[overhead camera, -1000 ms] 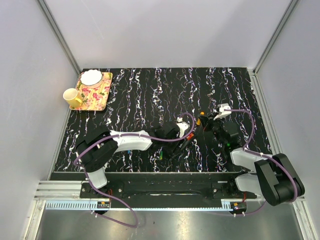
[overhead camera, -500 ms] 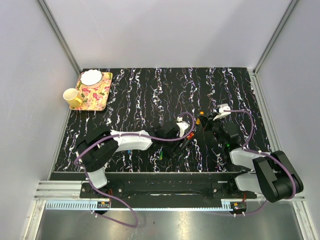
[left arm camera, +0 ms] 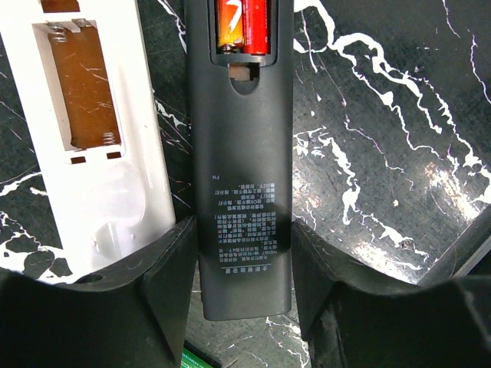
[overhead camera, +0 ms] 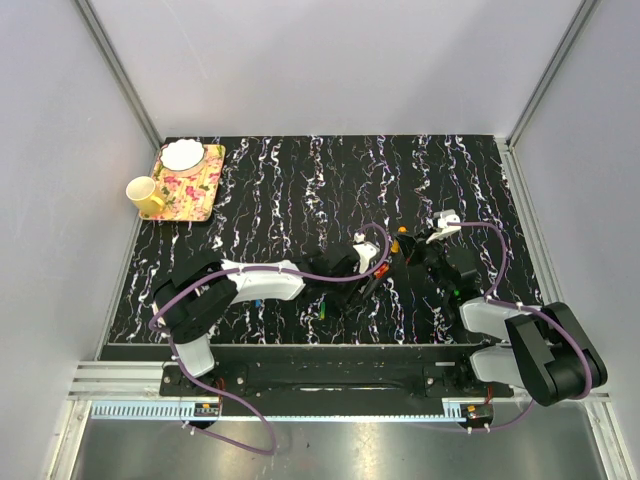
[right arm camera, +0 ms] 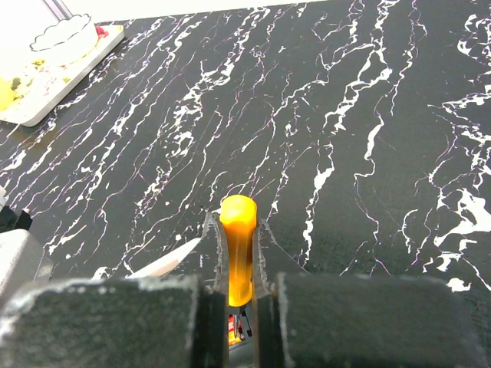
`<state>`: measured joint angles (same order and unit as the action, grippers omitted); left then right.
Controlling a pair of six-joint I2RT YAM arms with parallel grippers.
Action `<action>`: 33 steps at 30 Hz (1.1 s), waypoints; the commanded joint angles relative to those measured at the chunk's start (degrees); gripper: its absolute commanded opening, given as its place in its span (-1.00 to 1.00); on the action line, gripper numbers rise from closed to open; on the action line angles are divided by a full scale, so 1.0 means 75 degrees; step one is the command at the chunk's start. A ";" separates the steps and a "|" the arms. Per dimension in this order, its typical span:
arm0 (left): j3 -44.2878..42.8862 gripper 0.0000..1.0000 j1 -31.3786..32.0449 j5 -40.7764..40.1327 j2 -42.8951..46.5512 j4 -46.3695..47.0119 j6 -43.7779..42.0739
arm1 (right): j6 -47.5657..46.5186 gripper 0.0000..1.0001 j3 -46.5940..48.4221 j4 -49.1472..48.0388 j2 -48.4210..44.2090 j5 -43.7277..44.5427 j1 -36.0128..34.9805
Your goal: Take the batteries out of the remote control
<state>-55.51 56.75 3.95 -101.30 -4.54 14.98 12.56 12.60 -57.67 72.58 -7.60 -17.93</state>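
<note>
Between the closed fingers of the right gripper point(right arm camera: 237, 245) stands an orange-handled screwdriver point(right arm camera: 238, 218). Its handle is a slim, glossy cylinder with a rounded top, pinched upright and lifted off the surface, a little right of the table's middle.

Just beside it, the black remote point(left arm camera: 244, 153) lies back-up with its bay uncovered. Two batteries point(left arm camera: 244, 27) sit side by side in the bay, one orange-yellow and one red. The left gripper point(left arm camera: 244, 253) clasps the remote's near end at a medium spread, one finger against each long side. A white remote point(left arm camera: 146, 153) lies touching or just beside the black one on its left, its bay open and showing a brownish floor and a spring. A green battery point(overhead camera: 323, 310) rests loose on the tabletop point(overhead camera: 300, 180) near the left arm.

Beyond both grippers the black, white-veined tabletop runs on to its far edge, and to the right it reaches the metal rail of the enclosure wall. At the far-left corner, well apart from the arms, a flowered tray point(overhead camera: 200, 190) carries a white bowl point(overhead camera: 182, 155). A yellow cup point(overhead camera: 145, 195) stands at the tray's left edge.
</note>
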 commanded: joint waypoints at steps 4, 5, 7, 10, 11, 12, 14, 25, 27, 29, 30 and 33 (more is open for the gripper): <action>0.0076 -1.00 -0.0114 0.0025 -0.0345 -0.0309 0.0076 | -0.0127 -1.00 -0.0063 -0.0127 -0.0267 0.0134 0.0012; 0.0123 -1.00 -0.0114 0.0025 -0.0322 -0.0309 0.0065 | -0.0127 -1.00 -0.0063 -0.0139 -0.0267 0.0145 0.0024; 0.0158 -1.00 -0.0114 0.0036 -0.0287 -0.0333 0.0076 | -0.0127 -1.00 -0.0028 -0.0162 -0.0278 0.0181 0.0012; 0.0229 -1.00 -0.0114 0.0060 -0.0205 -0.0345 0.0100 | -0.0139 -1.00 0.0054 -0.0174 -0.0232 0.0251 0.0024; 0.0287 -1.00 -0.0114 0.0048 -0.0158 -0.0345 0.0112 | -0.0127 -1.00 0.0078 -0.0174 -0.0220 0.0216 0.0036; 0.0311 -1.00 -0.0114 0.0048 -0.0146 -0.0321 0.0123 | -0.0127 -1.00 0.0113 -0.0174 -0.0162 0.0193 0.0024; 0.0311 -1.00 -0.0114 0.0048 -0.0134 -0.0333 0.0123 | -0.0092 -1.00 0.0171 -0.0174 -0.0091 0.0041 0.0024; 0.0369 -1.00 -0.0137 0.0025 -0.0029 -0.0309 0.0158 | 0.0095 -1.00 0.0019 -0.0116 0.0155 -0.0230 0.0024; 0.0393 -1.00 -0.0137 0.0060 0.0006 -0.0309 0.0147 | 0.0072 -1.00 0.0031 -0.0104 0.0062 -0.0066 0.0024; 0.0440 -1.00 -0.0137 0.0083 0.0029 -0.0298 0.0170 | -0.0033 -1.00 0.0077 -0.0057 0.0027 0.0028 0.0024; 0.0440 -1.00 -0.0137 0.0072 0.0041 -0.0298 0.0182 | -0.0068 -1.00 0.0113 0.0001 0.0003 0.0028 0.0036; 0.0475 -1.00 -0.0149 0.0025 0.0076 -0.0309 0.0194 | -0.0092 -1.00 0.0242 0.0236 0.0003 -0.0077 0.0024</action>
<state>-54.43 56.45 4.38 -100.75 -3.16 15.51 12.86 12.64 -58.17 73.32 -7.38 -17.87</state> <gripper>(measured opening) 0.521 0.071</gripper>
